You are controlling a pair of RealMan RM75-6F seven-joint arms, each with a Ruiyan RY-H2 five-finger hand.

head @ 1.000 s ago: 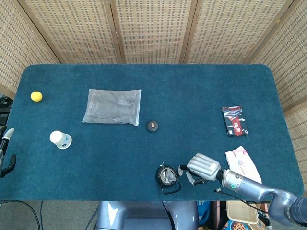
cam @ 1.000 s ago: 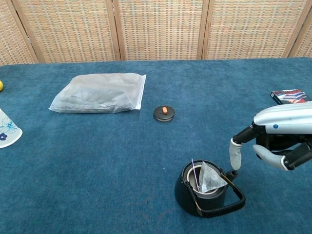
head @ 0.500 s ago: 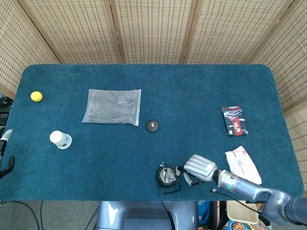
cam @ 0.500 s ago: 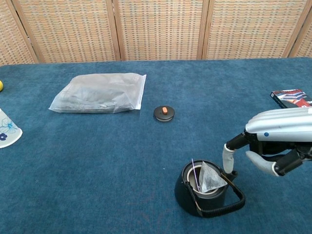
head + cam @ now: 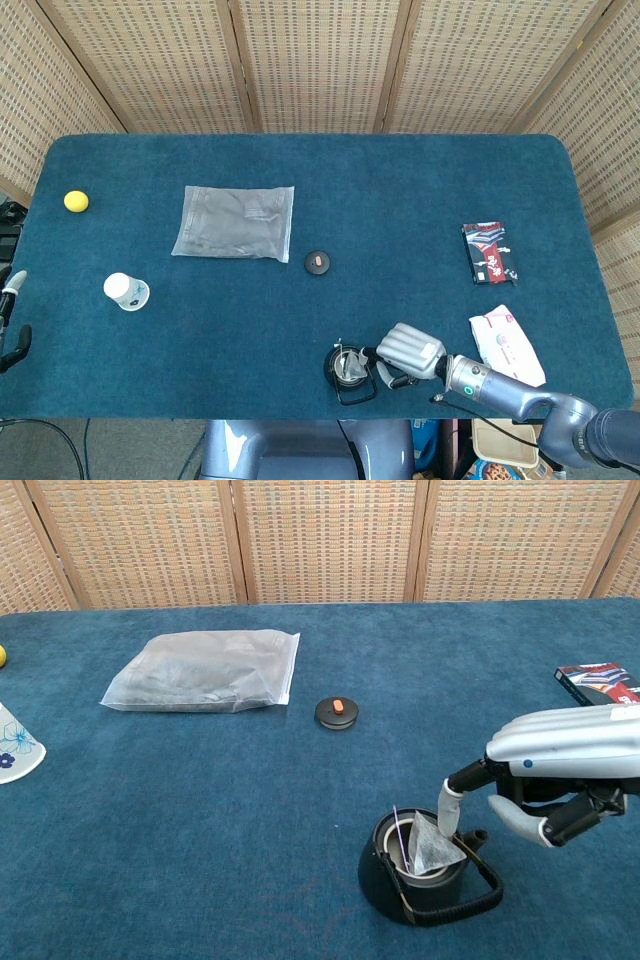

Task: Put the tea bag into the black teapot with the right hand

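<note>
Teapot at the desk's near edge, other things spread behind and to the sides.

The teapot (image 5: 418, 865) stands on the desk (image 5: 400, 190) near the front edge, the tea bag (image 5: 430, 845) sitting in its mouth. The right hand (image 5: 560, 765) is just right of it, one finger (image 5: 448, 808) reaching over the rim to the bag. Behind the teapot lies its lid (image 5: 337, 712), and further left-back a plastic bag (image 5: 205, 670). A cup (image 5: 125, 291) and ball (image 5: 76, 201) lie far left; a packet (image 5: 489, 252) and a pouch (image 5: 507, 342) lie right.
</note>
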